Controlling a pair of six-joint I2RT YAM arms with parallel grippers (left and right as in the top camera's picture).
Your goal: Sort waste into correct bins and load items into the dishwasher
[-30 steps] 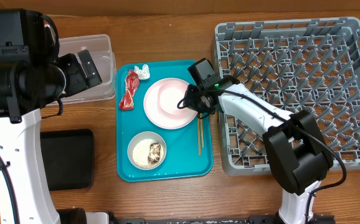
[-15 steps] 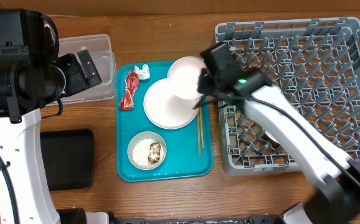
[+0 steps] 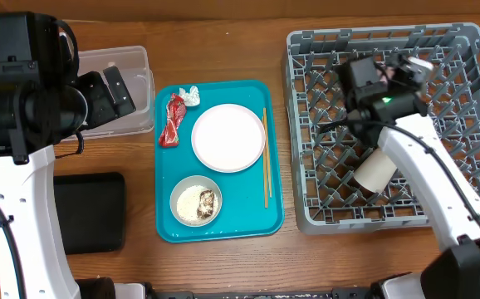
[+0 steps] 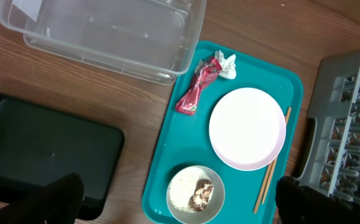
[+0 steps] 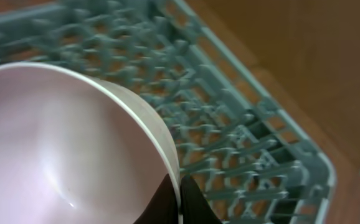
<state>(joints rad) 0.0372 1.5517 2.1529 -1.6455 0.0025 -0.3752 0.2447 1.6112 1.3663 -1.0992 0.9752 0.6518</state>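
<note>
**Right wrist: one piece mid-load, most of the sorting left**

Right gripper (image 5: 179, 199) is clamped on the rim of a pale bowl (image 5: 61, 149), held tilted above the dish rack (image 3: 373, 33) by the counter's far right corner, with its arm stretched across the rack. One cup (image 3: 375, 170) lies loaded. On the teal tray (image 3: 164, 166) at mid-counter wait the plate (image 3: 228, 138), food bowl (image 3: 196, 202), chopsticks (image 3: 266, 158), red wrapper (image 3: 172, 119) and tissue (image 3: 191, 95). Left gripper (image 3: 107, 91) hangs fingers apart and empty over the clear bin (image 3: 132, 58) at the far left.
</note>
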